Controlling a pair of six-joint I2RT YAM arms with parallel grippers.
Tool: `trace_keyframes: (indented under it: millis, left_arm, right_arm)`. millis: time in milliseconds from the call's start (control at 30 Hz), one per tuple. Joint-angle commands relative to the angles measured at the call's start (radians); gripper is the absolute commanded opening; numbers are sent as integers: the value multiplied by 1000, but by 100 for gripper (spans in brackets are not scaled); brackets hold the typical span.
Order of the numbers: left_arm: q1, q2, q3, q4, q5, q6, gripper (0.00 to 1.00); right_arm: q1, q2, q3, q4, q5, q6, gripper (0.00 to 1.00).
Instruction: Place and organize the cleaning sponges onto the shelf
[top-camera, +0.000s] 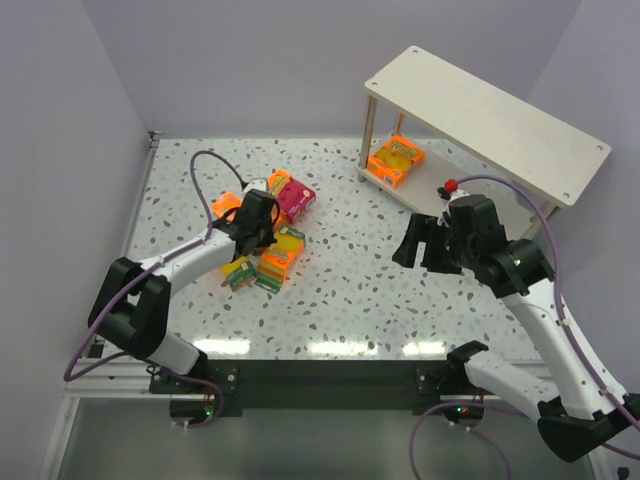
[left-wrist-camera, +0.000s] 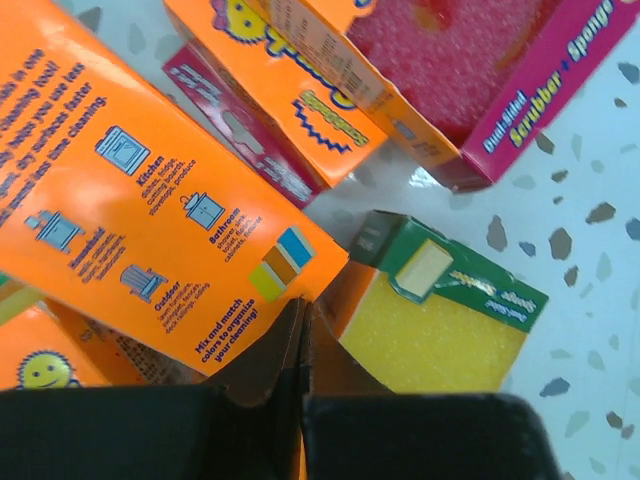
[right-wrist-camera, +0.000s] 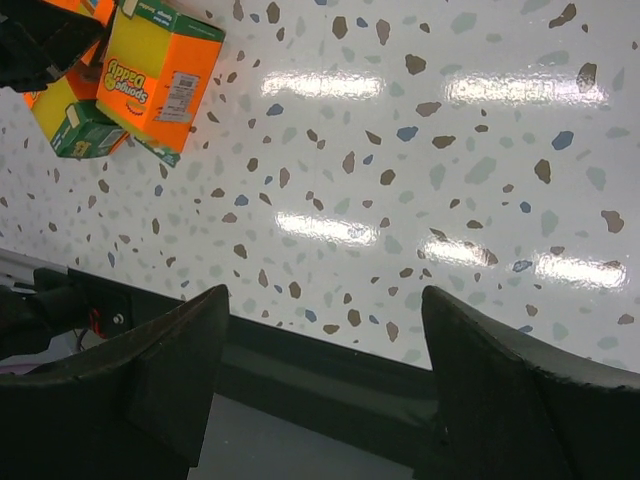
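Nearest lens, L gripper: jaws together, empty, at edge of big orange pack. No grip yet, so take hold first, then lift slow & straight up and check for swing or slip before any traverse. Other cleaning sponges are heaped touching round it, L-centre of table: yellow green-banded one just R of the fingers, pink pack beyond. A sideways drag would prob. pull neighbours, so clear the pile vertically first. Mid table twd R is bare terrazzo, a good carry lane. R gripper: jaws wide apart, empty, hanging over table just near of shelf and in the direct line, so route on its far side. Shelf stands far R; one pack sits on lower tier at L end, rest of that tier partly hidden by R arm. Posts & top-board edge are the likely snags.
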Motion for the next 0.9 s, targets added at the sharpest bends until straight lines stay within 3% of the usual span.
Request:
trace_keyframes:
  millis: [0, 367, 433, 467, 500, 600, 733, 867]
  left_arm:
    - [-11, 25, -74, -60, 103, 22, 0]
    - [-12, -111, -69, -150, 110, -59, 0]
    - [-12, -169, -62, -167, 150, -104, 19]
    - [-14, -192, -60, -178, 155, -168, 39]
    - [-17, -237, -65, -188, 155, -208, 45]
    - [-25, -321, -92, -236, 143, -361, 53]
    - [-89, -390, -135, -250, 149, -532, 53]
    - [-187, -360, -138, -242, 167, -717, 53]
  right_arm:
    - [-4, -13, -13, 12, 5, -18, 81]
    - [-4, 7, -14, 30, -1, -26, 82]
    - [-4, 10, -10, 30, 2, -32, 83]
    - [-4, 9, -11, 30, 7, -35, 83]
    - [-4, 10, -11, 34, 7, -36, 84]
    - [-4, 15, -11, 38, 4, -36, 84]
    - [-4, 29, -16, 55, -6, -38, 85]
    - [-4, 42, -10, 61, -6, -46, 85]
